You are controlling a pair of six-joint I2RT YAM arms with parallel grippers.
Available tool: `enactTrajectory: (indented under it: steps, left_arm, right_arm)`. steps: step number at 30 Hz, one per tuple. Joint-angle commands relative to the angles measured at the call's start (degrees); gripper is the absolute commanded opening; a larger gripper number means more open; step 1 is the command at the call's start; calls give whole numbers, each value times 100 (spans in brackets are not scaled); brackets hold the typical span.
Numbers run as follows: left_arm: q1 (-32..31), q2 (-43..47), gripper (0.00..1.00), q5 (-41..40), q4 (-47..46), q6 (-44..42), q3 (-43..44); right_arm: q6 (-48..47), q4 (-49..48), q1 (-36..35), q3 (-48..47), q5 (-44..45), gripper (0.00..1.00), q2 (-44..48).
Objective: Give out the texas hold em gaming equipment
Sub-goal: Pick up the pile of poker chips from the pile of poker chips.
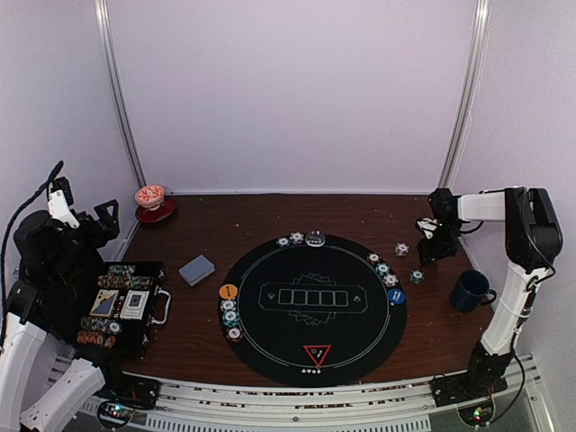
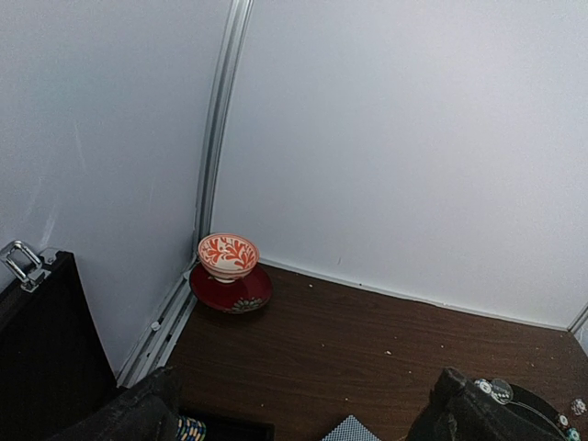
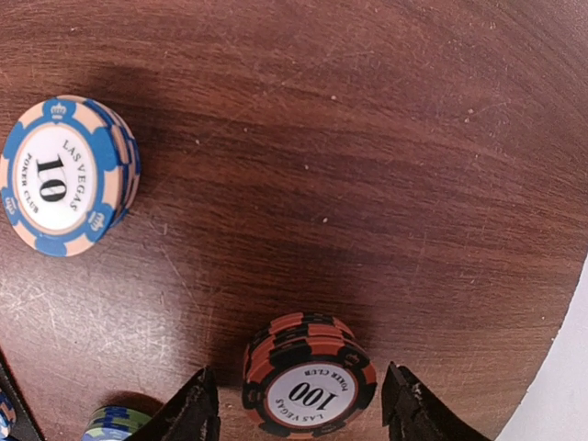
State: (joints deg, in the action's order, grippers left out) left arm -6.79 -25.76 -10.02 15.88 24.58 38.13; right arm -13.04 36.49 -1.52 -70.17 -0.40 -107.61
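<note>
Orange-and-black striped poker chip stack [image 3: 310, 388]: stood on brown wooden table [image 3: 367, 138], ready for pickup.
Right gripper [image 3: 301, 409]: jaws apart, one each side of stack, probably to grasp it.
Left gripper [image 2: 303, 418]: jaws wide apart, empty, idle.

This is a robot test cell in a lab, not a home or card room. Plain white panel walls [image 1: 288, 90] framed by bare aluminium posts [image 1: 121, 99] box in a dark brown wooden counter [image 1: 270, 220]. Two white-and-black robot arms [image 1: 526, 234] are bolted to a slotted aluminium rail [image 1: 297, 396] at its near edge. A round black felt poker mat [image 1: 270, 337] and small edge-striped poker chips [image 1: 230, 317] lie staged as props.
</note>
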Motion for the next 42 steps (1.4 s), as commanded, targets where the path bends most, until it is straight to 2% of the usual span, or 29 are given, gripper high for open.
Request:
enactTrajectory:
  steps: [1,14,24,38,42]
  left_arm:
    - [43,54,98,37,-331,12,-60]
    - [39,74,98,36,-331,12,-60]
    - [43,71,98,38,-331,13,-59]
    - [38,80,98,11,-331,12,-60]
    - [38,47,98,9,-331,12,-51]
  right_arm:
    - [98,-77,9,-40,106,60,-49]
    - [86,-49,49,-62,5,48,-69]
    - [101,-74,77,-67,14,33,32]
    - [155,-190,29,-85,-147,28,830]
    - [119,-186,-427,-188,-232,28,1085]
